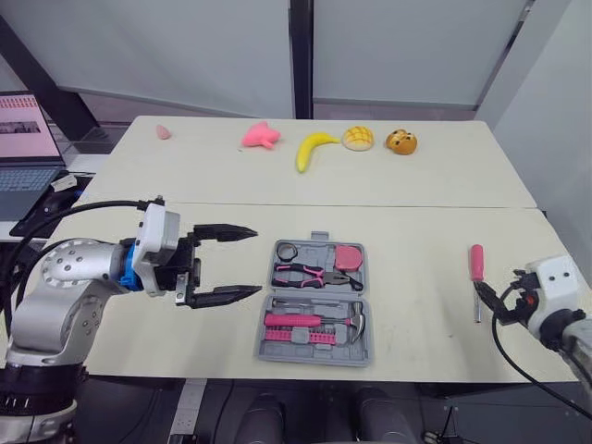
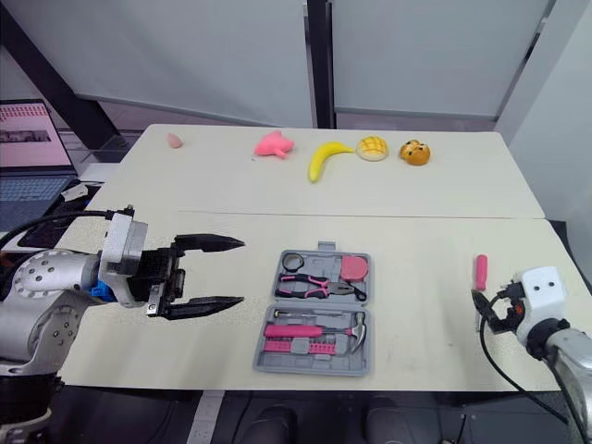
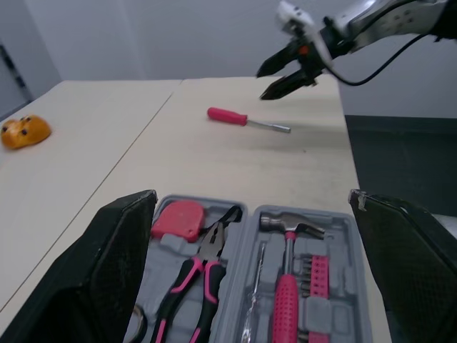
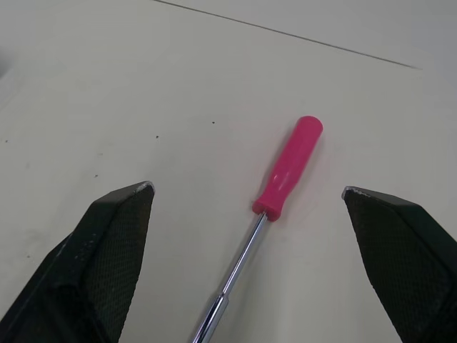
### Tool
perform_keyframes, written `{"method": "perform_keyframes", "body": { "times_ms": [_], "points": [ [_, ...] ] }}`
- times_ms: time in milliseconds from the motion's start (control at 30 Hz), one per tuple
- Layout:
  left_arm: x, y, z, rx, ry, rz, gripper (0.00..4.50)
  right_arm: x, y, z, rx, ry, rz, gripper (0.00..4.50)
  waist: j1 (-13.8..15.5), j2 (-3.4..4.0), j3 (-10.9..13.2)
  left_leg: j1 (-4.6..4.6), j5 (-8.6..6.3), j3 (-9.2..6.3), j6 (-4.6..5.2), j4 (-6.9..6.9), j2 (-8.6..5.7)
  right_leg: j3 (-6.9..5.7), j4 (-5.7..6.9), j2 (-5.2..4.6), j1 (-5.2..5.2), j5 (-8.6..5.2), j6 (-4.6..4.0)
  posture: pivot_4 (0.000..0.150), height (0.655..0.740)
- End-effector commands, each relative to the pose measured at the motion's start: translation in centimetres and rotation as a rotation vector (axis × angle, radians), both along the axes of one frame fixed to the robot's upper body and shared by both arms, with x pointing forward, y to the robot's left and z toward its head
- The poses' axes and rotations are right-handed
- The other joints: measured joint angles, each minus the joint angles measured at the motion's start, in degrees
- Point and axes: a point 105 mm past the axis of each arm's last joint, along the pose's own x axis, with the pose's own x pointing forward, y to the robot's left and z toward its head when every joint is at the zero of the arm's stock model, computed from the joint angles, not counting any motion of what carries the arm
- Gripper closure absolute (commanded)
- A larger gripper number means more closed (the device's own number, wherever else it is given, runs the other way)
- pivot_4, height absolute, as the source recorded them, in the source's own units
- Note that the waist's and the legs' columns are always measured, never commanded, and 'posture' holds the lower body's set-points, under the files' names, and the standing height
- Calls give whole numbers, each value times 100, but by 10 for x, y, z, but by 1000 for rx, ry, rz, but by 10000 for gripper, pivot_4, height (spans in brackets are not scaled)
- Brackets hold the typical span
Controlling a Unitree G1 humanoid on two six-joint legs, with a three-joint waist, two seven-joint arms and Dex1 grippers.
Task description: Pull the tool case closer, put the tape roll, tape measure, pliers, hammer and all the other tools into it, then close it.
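At the front edge of the table (image 1: 416, 213), case (image 1: 319, 293) open and flat, hinge line running left to right. In its near half, hammer (image 1: 296, 321) with long axis left to right, head to the right, and a row of bits (image 1: 310, 337) just in front of it. In its far half, pliers (image 1: 305, 274) with handles left and nose right, tape roll (image 1: 287, 251) in the left corner, tape measure (image 1: 349, 256) in the right corner. Left of the case and apart from it, left gripper (image 1: 258, 261) released, fingers wide apart, pointing at the case. Well to the right, screwdriver (image 1: 476, 264) flat on the table, long axis near to far, handle far, tip near. By its tip, right gripper (image 3: 260, 85) spread open, holding nothing. Near the far edge, banana (image 1: 314, 148) among small toys.
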Motion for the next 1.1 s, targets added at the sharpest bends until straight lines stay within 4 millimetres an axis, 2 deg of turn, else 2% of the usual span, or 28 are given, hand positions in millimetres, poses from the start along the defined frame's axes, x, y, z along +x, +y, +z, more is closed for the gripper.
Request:
{"method": "perform_keyframes", "body": {
  "times_ms": [33,167,400,567,733,833,967,1100],
  "points": [
    [-7,-12,10,-8,-30,-95,147,8,-9,-9,-21,4,-67,0,2,2,1,-3,0,6,0,0,0,7,1,0,-6,1,2,1500,7369],
    [-4,-21,10,-19,-33,-137,147,23,-23,-28,-18,-10,-166,0,-2,0,2,-1,0,29,1,1,-2,33,3,2,-15,5,9,1500,7369],
    [-6,-23,0,-5,-31,-161,147,41,-21,-53,4,-8,-203,0,-48,1,2,6,0,57,2,1,-2,65,6,6,-25,9,14,1500,7369],
    [-5,-25,0,-14,-35,-164,147,56,-13,-51,17,-42,-204,0,-103,1,2,9,1,61,2,3,-2,73,8,6,-24,15,21,1500,7369],
    [-4,-27,0,-13,-38,-167,147,61,-12,-54,28,-39,-228,0,-124,1,2,9,1,62,2,3,-2,75,8,7,-24,16,22,1500,7369],
    [-2,-28,0,-13,-37,-165,0,61,-12,-54,28,-42,-230,6171,-127,1,2,9,1,63,2,3,-2,77,7,7,-24,16,22,1500,7369],
    [-1,-27,-2,-10,-34,-160,0,61,-11,-54,28,-44,-227,19637,-130,1,2,9,1,63,2,3,-2,77,8,7,-24,16,22,1500,7369],
    [1,-27,-4,-10,-35,-150,0,61,-9,-53,29,-46,-223,27281,-126,1,2,9,1,63,2,3,-2,77,7,6,-24,16,23,1500,7369]
  ]
}}
